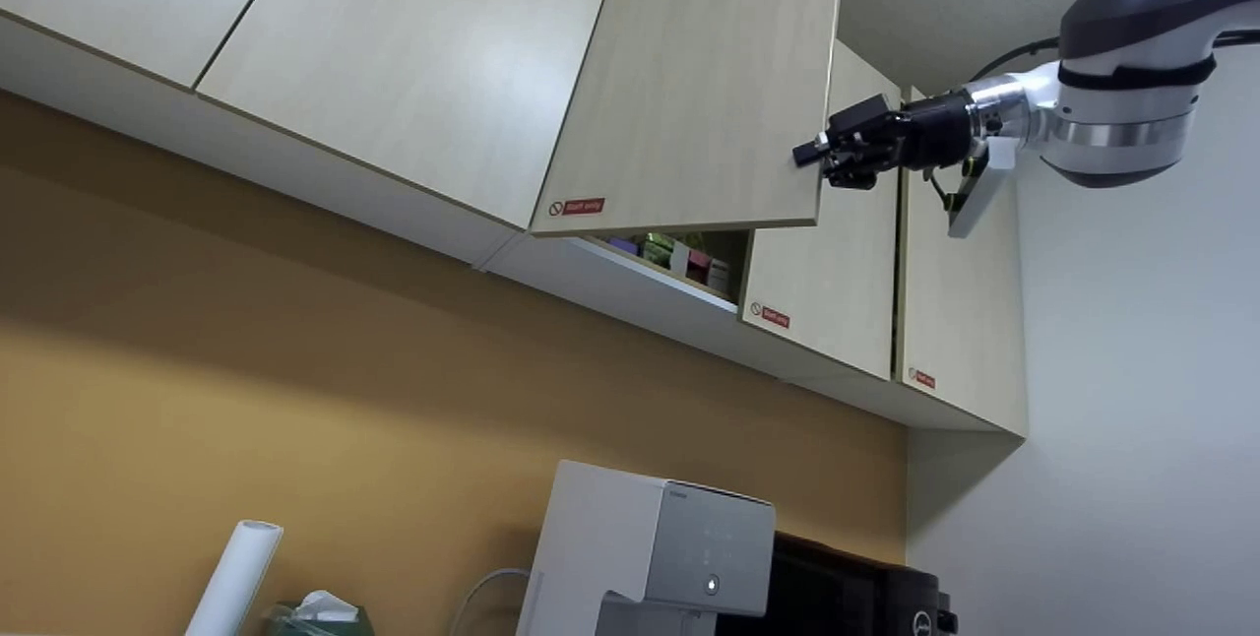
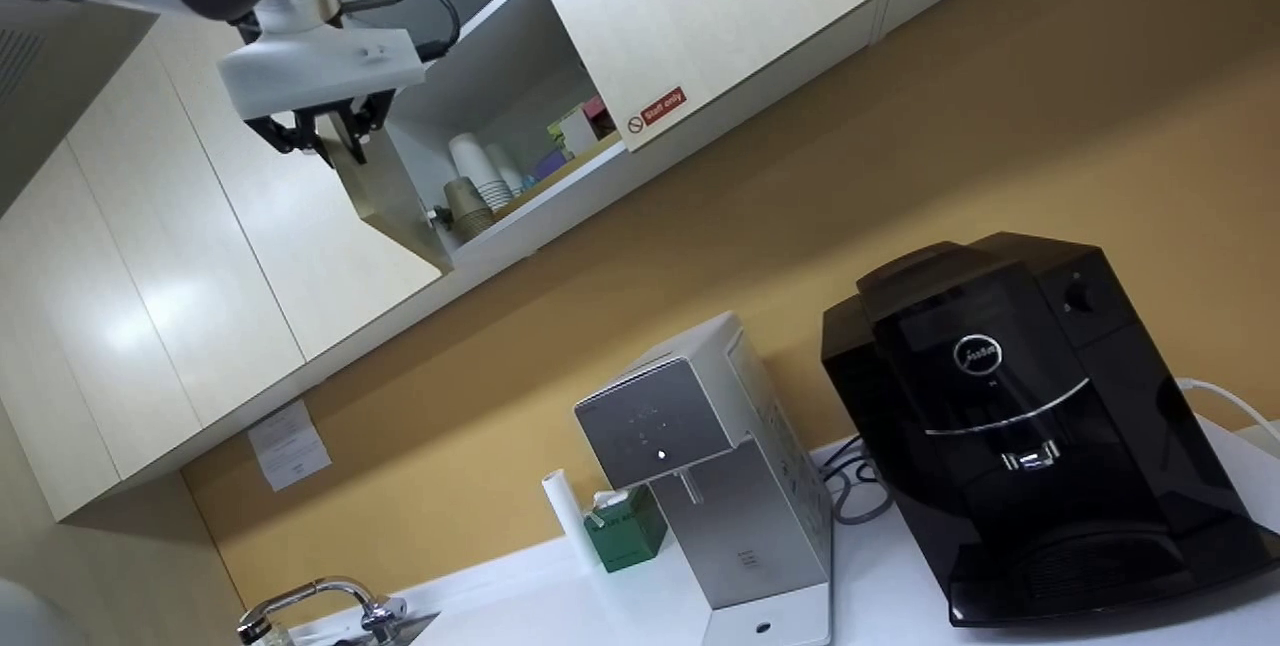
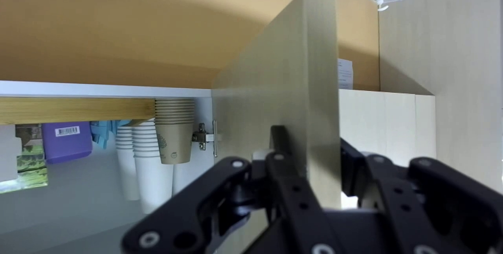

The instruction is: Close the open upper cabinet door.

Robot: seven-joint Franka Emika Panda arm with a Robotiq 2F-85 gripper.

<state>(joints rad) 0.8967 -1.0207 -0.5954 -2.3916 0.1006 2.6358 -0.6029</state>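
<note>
Standing open, cabinet door (image 3: 267,77), gripped in claw (image 3: 312,151)

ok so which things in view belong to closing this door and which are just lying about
Part of the job:
tall flat pale beige laminate door, standing open
black two-fingered pincer, shut on the door's edge

Just lying about:
big black coffee machine
boxy grey dispenser
green tissue box
stacked brown paper cups
rectangular purple barcoded box

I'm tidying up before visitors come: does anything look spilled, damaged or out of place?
Only the cabinet door stands out: it hangs open, its edge in the tool, exposing cups, while the unlabelled door beside it looks shut. No spill or damage shows.
</note>
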